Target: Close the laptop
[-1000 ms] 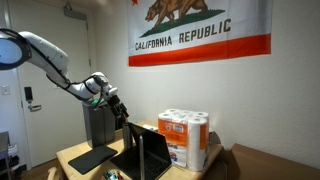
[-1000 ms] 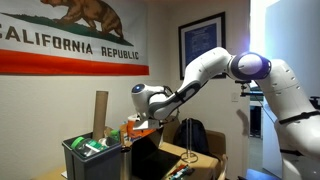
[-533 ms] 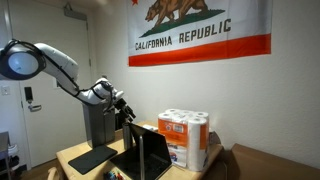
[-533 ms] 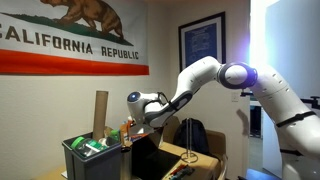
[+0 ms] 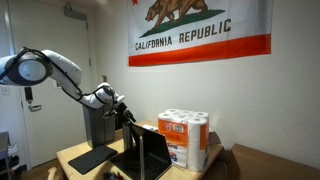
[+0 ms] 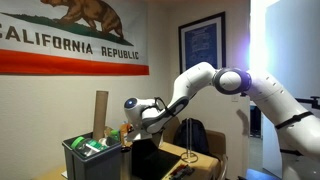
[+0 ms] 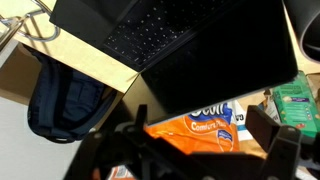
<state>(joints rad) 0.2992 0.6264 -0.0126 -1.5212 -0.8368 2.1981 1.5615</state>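
Rm w/ a California Republic flag (image 5: 200, 30) on the wall behind the desk (image 5: 68, 153); I see both in both exterior views. The laptop (image 5: 150, 155) stands open near the desk's front, its screen panel upright, w/ the base flat on the side toward the flat dark pad (image 5: 90, 157). The paper-roll pack (image 5: 185, 138) is just behind it, and the tall grey box (image 5: 97, 125) sits further back.

In an exterior view my pincer (image 5: 125, 112) hangs at the screen's top edge, at the corner nearer the grey box, w/ the arm reaching in from that side. In an exterior view from the opposite side, the pincer (image 6: 137, 122) is just above the dark panel (image 6: 145, 160).

Wrist view: keyboard and screen (image 7: 215, 70) fill the upper part. The screen's edge runs across just ahead of the pincer (image 7: 195, 150). The fingers (image 7: 272, 138) are blurred dark shapes set wide apart, w/ nothing held btw them. Can't tell whether either finger touches the panel. The paper-roll wrap shows through the gap, and a dark blue backpack (image 7: 65, 100) lies off the desk edge.
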